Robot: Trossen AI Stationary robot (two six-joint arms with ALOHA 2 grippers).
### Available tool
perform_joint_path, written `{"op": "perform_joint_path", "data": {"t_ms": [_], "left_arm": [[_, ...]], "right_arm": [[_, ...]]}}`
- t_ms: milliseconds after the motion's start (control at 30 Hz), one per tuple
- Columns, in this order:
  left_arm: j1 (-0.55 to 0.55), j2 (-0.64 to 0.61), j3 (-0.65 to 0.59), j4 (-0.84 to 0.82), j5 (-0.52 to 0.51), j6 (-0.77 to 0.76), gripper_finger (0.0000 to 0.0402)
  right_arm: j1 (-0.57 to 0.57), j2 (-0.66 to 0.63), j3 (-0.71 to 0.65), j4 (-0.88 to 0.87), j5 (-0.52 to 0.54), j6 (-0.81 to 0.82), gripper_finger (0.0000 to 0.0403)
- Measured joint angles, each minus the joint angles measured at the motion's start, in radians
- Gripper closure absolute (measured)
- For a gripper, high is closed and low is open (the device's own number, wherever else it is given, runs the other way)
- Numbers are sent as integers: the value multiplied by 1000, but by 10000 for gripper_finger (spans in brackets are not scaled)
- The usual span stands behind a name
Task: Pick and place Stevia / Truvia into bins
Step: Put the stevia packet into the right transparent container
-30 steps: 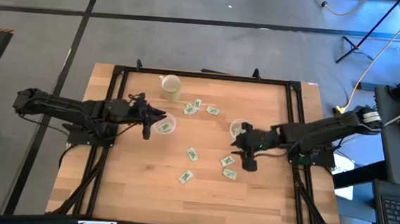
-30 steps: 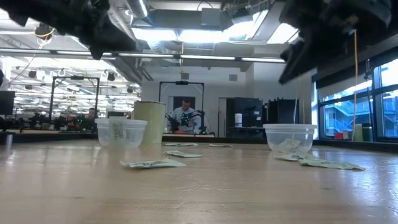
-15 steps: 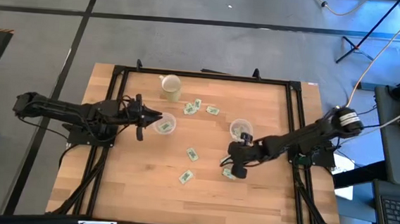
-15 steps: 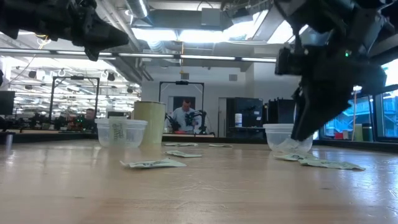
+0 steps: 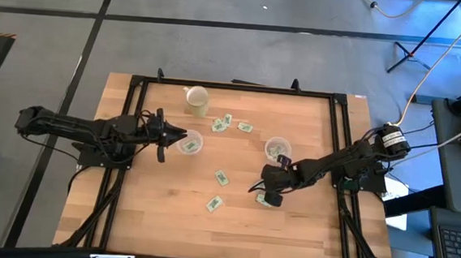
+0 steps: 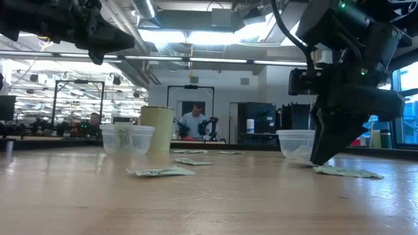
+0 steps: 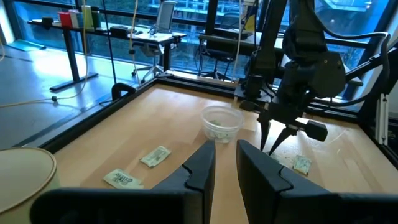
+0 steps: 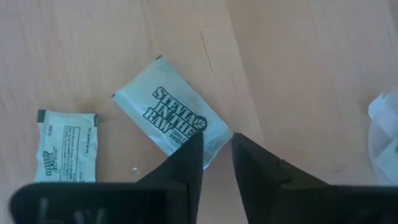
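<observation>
Right gripper down at corner of Stevia packet, fingers narrowly apart, not clamped yet. Risk: thin edge slipping out, packet sliding on table. Left gripper above left bin, narrow gap, nothing visible inside.

The only readable lettering is on a pale green packet lying flat on the counter: bold dark print reading "STEVIA IN THE RAW". A second packet just beside it carries a boxed panel of fine print, too small to read.
</observation>
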Motion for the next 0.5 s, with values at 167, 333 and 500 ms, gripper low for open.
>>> {"op": "perform_joint_path", "data": {"t_ms": [167,333,500], "left_arm": [[0,0,0,-4,0,0,341],[0,0,0,-4,0,0,341],[0,0,0,-4,0,0,341]], "right_arm": [[0,-3,-1,-4,-2,-1,349],[0,-3,-1,-6,-1,-3,391],[0,-3,36,-14,-11,-25,394]]}}
